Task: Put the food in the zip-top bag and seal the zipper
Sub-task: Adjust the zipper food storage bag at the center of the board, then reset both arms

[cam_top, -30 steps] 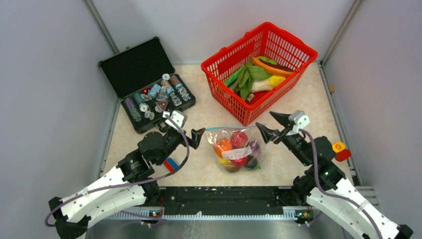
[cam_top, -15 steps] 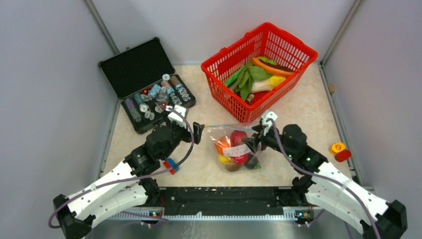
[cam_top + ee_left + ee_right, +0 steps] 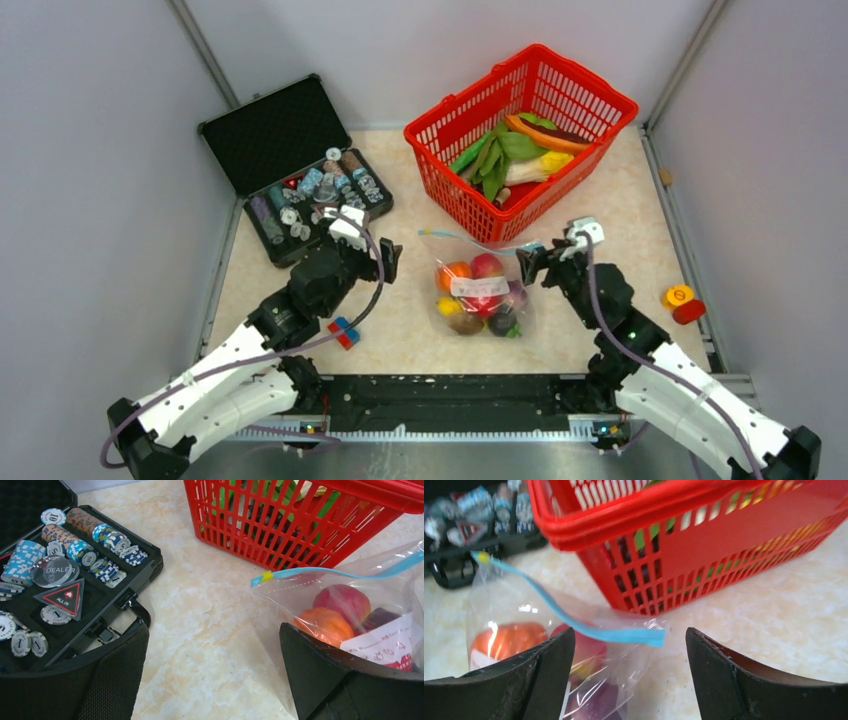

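left fingers [image 3: 115, 680] spread wide, gripping nothing; they sit just left of the zip-top bag [image 3: 482, 302], with a clear gap to its left side; right fingers [image 3: 744, 680] also wide, gripping nothing, at the bag's far right corner; right end of the zipper [image 3: 574, 620] lies between them in the wrist view, contact with either finger unclear; bag lies on the surface [image 3: 620, 210] between both arms, just in front of the red basket [image 3: 455, 185], mouth toward the basket; food [image 3: 487, 266] is inside the bag: orange, red, purple, brown and yellow pieces bunched under the white label [image 3: 478, 287]; zipper is a light-blue strip along the far edge, bowed, yellow tab [image 3: 267, 576] at its left end; cannot tell if it is pressed shut along its length; basket holds toy vegetables [image 3: 515, 150], green, orange, yellow; open black case [image 3: 275, 130] with poker chips [image 3: 75, 550] far left, well apart from the bag; small red-and-blue block [image 3: 342, 330] beside the left arm; red-and-yellow button [image 3: 683, 303] at the right edge.
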`<state>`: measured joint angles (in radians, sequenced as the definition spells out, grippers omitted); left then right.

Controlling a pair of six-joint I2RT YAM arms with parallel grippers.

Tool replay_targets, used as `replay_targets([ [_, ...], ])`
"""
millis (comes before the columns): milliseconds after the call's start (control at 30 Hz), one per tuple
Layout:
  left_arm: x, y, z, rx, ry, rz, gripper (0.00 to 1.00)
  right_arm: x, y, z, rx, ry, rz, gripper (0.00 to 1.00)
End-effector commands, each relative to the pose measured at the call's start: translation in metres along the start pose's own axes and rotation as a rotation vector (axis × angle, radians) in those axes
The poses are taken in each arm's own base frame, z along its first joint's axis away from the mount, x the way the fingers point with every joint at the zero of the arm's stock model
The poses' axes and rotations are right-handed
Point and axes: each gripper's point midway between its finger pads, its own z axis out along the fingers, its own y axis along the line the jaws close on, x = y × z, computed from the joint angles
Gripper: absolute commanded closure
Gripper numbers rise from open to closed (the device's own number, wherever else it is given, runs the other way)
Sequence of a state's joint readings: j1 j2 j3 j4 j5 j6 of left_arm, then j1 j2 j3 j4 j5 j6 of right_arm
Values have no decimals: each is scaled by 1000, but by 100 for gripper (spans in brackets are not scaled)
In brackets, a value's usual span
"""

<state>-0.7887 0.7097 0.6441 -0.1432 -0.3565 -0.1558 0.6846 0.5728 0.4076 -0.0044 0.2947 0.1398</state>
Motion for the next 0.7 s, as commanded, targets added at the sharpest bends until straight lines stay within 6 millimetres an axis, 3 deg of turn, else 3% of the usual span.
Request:
replay_targets([
  [0,-7,2,4,-3,-14,-53,1,-42,-23,-21,111,-174,123,18],
  [100,-5,11,8,-43,13,-78,1,-41,-47,-36,242,-193,200,14],
  [267,-2,53,11,-158,24,-229,1,-45,-70,-49,384,-131,247,12],
  [500,8,105,5,-270,6,-427,1,-14,-96,-32,445,135,321,8],
  [667,16,133,-8,-408,19,-501,1,-5,-116,-25,419,149,439,7],
])
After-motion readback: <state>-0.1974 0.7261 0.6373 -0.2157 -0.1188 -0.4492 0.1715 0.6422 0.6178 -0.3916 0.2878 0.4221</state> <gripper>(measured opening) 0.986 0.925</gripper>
